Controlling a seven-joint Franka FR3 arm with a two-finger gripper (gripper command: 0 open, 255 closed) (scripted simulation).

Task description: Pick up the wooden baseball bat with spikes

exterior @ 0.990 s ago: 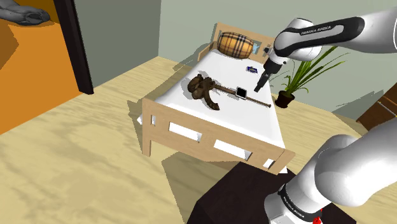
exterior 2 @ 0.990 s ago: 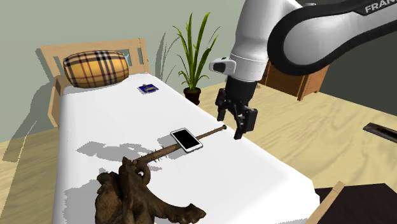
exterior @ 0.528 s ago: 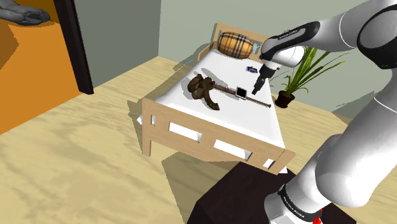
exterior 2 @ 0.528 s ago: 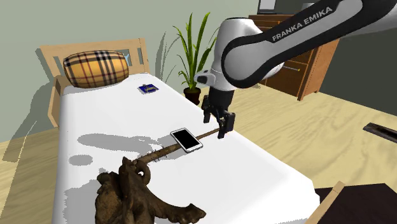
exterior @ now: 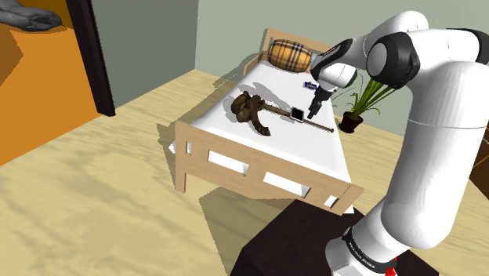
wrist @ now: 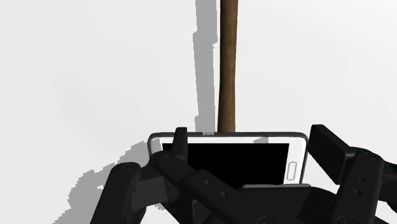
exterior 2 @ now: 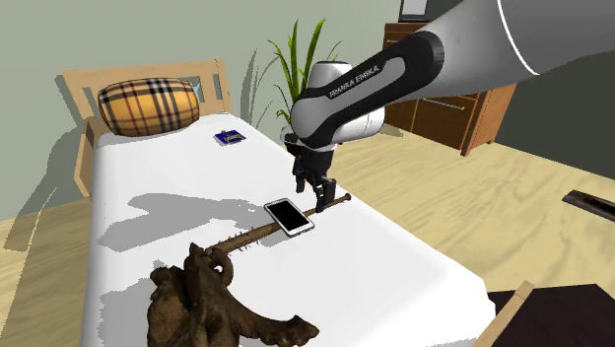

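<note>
A thin brown bat (exterior: pixel 276 109) with small spikes lies on the white bed (exterior: pixel 227 129), its thick end against a gnarled brown lump (exterior: pixel 251 110). A black-screened phone (exterior: pixel 298 114) rests across its shaft. In the second exterior view the bat (exterior 2: pixel 246 237) runs from the lump to a knobbed handle end beside the phone (exterior 2: pixel 289 215). My gripper (exterior 2: pixel 315 194) hangs open just over the handle end, next to the phone. In the wrist view the fingers (wrist: pixel 178 143) stand apart on either side of the phone (wrist: pixel 232 159), with the bat (wrist: pixel 228 63) stretching away beyond it.
A plaid bolster pillow (exterior 2: pixel 148 106) lies at the headboard, with a small blue item (exterior 2: pixel 231 138) on the sheet near it. The lump (exterior 2: pixel 212 306) covers the bat's thick end. A potted plant (exterior 2: pixel 301 89) and a wooden dresser (exterior 2: pixel 463 108) stand beside the bed.
The gripper has come down and moved toward the second exterior view's left, from beyond the handle end to just over it beside the phone. The bat and phone have not moved.
</note>
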